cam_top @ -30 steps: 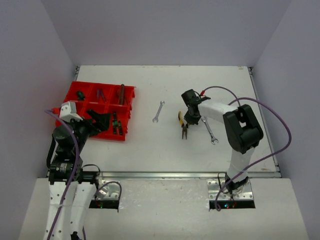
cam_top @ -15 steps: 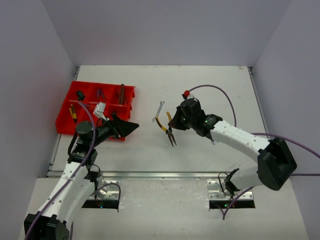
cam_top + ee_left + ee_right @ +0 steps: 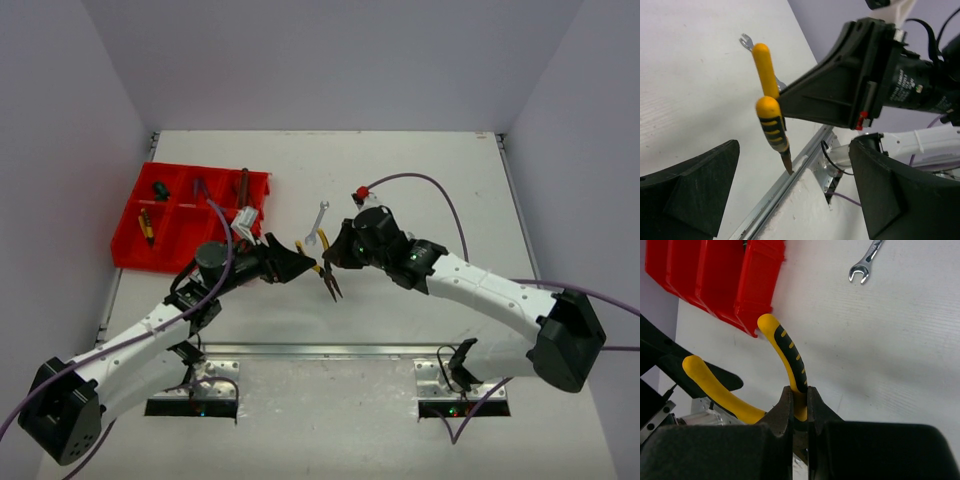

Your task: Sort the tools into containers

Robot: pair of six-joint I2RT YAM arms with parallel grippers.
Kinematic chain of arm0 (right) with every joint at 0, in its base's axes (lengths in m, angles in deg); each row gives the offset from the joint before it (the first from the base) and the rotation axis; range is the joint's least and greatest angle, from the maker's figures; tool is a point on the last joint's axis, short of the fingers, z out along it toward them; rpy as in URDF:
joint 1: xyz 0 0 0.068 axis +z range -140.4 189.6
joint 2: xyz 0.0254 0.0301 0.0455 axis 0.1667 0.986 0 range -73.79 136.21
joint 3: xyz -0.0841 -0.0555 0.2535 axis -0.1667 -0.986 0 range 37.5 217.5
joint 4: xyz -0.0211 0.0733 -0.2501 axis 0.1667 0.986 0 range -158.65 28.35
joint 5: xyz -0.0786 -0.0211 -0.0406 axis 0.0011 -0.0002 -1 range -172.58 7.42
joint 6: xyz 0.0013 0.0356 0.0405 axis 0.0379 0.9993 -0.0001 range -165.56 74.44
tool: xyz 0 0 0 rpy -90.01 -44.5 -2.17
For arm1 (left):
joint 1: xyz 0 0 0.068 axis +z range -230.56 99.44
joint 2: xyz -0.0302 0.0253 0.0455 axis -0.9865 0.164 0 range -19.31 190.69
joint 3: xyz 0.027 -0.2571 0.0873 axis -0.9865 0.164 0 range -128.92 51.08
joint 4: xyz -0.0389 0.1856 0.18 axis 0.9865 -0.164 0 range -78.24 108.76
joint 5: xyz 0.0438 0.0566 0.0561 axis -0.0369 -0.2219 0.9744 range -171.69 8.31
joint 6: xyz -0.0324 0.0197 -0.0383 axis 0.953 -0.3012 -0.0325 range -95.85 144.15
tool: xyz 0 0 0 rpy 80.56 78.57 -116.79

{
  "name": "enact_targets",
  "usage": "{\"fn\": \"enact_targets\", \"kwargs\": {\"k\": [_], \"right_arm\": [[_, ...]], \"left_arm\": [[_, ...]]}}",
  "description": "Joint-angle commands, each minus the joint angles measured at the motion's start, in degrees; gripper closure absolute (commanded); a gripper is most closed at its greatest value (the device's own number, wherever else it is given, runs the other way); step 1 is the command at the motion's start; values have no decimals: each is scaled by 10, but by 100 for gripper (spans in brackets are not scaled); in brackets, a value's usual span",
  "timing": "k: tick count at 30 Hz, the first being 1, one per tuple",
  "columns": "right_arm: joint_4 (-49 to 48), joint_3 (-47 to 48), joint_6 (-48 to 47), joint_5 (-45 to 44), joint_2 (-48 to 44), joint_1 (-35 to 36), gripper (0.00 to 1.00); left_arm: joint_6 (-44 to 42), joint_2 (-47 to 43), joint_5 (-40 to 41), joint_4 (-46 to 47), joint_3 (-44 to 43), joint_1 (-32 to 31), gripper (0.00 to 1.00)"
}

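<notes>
From where I stand, the yellow-handled pliers (image 3: 322, 268) hang in the air over the white table (image 3: 420, 160), between the two arms and just right of the red organizer tray (image 3: 150, 262). The right gripper (image 3: 337, 252) has its jaws clamped tight on one handle, low on the black-striped grip near the pivot. The other handle splays free and the dark nose points down toward the near edge. The left gripper (image 3: 298, 264) sits right beside the pliers with its jaws spread wide and nothing in them, which looks to me like a hand-over taking shape. I'd judge the pliers to be stiff steel, fairly weighty for their size and not fragile. The rubbery grips should give good purchase, but the loose pivot lets the free handle swing, so pinching that handle mid-grip, or both handles together, seems safest. A silver wrench (image 3: 317, 222) lies on the table just behind them. I can read no brand, label or lettering on the pliers, the tray or either gripper.
</notes>
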Motion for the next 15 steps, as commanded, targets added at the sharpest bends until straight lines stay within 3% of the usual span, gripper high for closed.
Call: {"fn": "enact_targets", "kwargs": {"k": [1,4,7,8,12,15], "right_arm": [[-36,14,10,-10,-35,15,100],[-36,16,10,-3,-37,19,100],[-51,12,14,17,-36,22,100],[-58,10,16,27,-36,23,100],[-64,6,18,29,-42,24,100],[-57,4,10,18,-52,24,100]], "left_arm": [[-11,17,37,48,-34,-20,18],[-13,23,42,55,-40,-29,23],[-12,28,35,73,-40,-33,38],[-11,31,32,81,-41,-35,45],[-10,36,18,94,-44,-36,96],[-18,41,20,77,-52,-36,100]]}}
